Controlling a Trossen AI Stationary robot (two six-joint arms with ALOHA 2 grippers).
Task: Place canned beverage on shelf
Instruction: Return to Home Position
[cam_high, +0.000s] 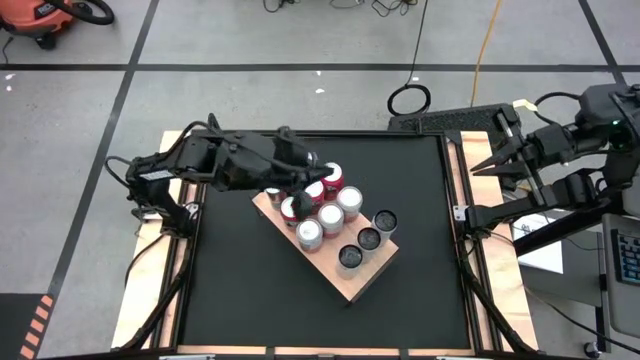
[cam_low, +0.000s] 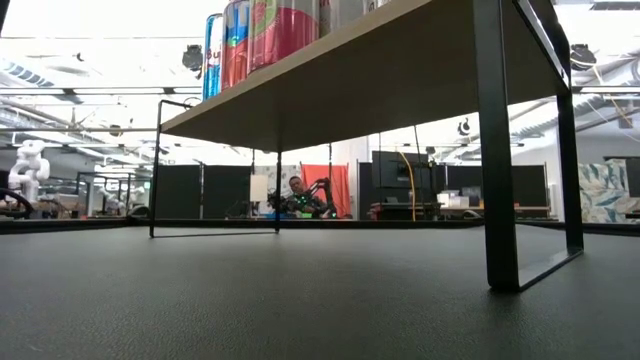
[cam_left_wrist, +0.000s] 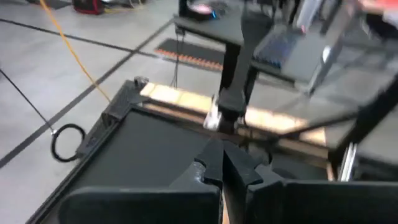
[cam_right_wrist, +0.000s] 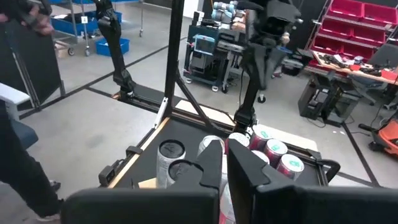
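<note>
The shelf (cam_high: 345, 282) is a pale wood slab on black metal legs (cam_low: 495, 150), set at a slant in the middle of the black table. Several cans stand upright on it: red-topped ones (cam_high: 333, 177), silver ones (cam_high: 331, 217) and dark ones (cam_high: 368, 238). The low view shows red and blue cans (cam_low: 270, 40) on its top. My left gripper (cam_left_wrist: 221, 163) is shut with nothing between its fingers, and in the high view it hangs over the red-topped cans (cam_high: 303, 172). My right gripper (cam_right_wrist: 224, 158) is shut and empty at the table's right edge (cam_high: 480, 166), pointing toward the shelf.
Narrow wooden strips (cam_high: 478, 250) edge the black table (cam_high: 240, 290), which lies bare near the front and left of the shelf. A person (cam_low: 297, 197) sits in the room far behind the table. A cable loop (cam_high: 408, 98) lies on the floor beyond the far edge.
</note>
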